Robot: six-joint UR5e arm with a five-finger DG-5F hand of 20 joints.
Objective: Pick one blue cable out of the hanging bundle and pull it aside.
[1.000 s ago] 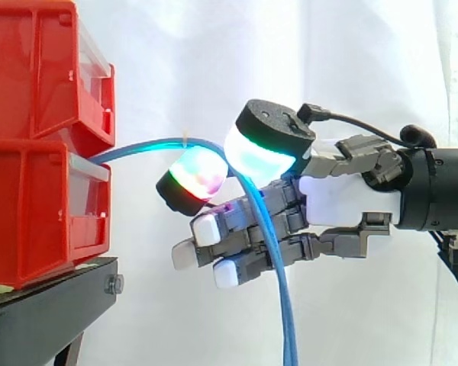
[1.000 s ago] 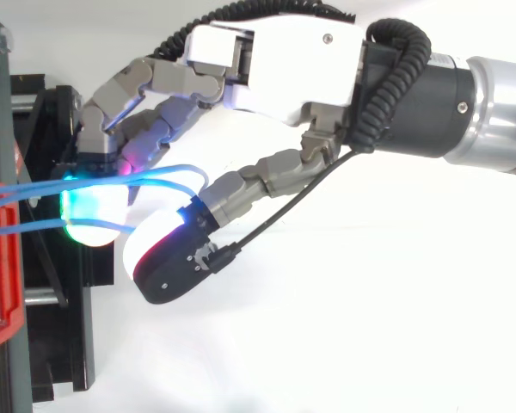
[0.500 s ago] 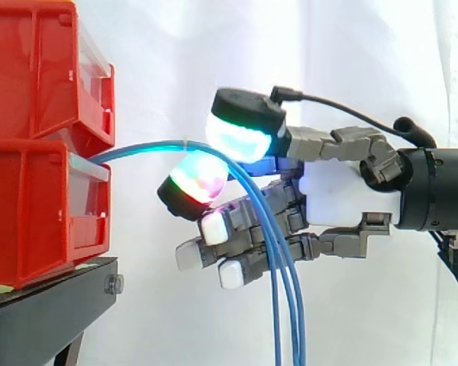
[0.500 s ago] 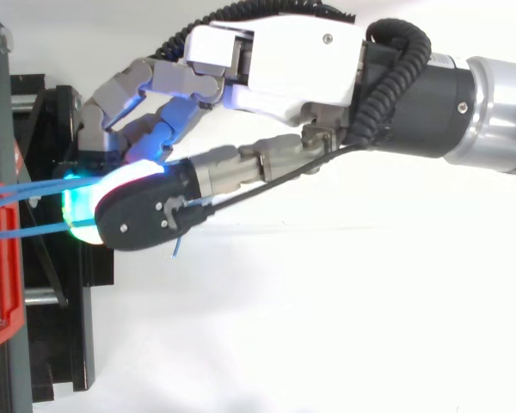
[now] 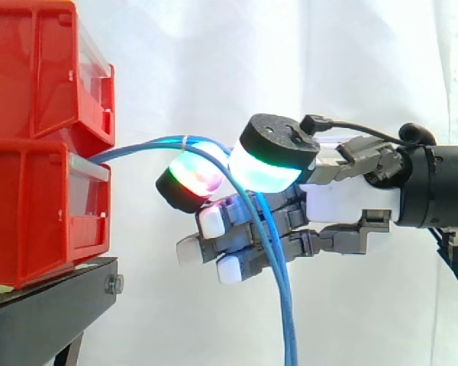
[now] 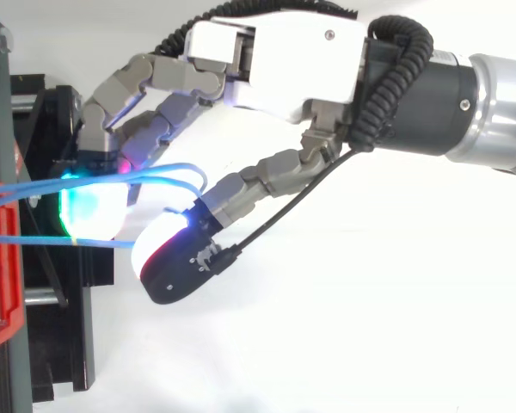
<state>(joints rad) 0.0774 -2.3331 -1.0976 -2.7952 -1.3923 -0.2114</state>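
Hand [image 5: 343,192] mid-frame, curled, thumb and finger pinching blue cables [image 5: 287,328] beside red bins [image 5: 38,206]; cables look thin, limp, slippery, so best gripped firmly at arch crest

The robot hand [image 6: 275,60] has a white palm shell, grey jointed fingers [image 6: 146,77] and thick black-backed pads [image 5: 267,168] glowing cyan, green and red. Behind it a black wrist [image 6: 430,103] meets what looks like a silver arm [image 6: 507,112].

Two stacked red bins [image 5: 38,191] sit on a black stand [image 5: 46,301]
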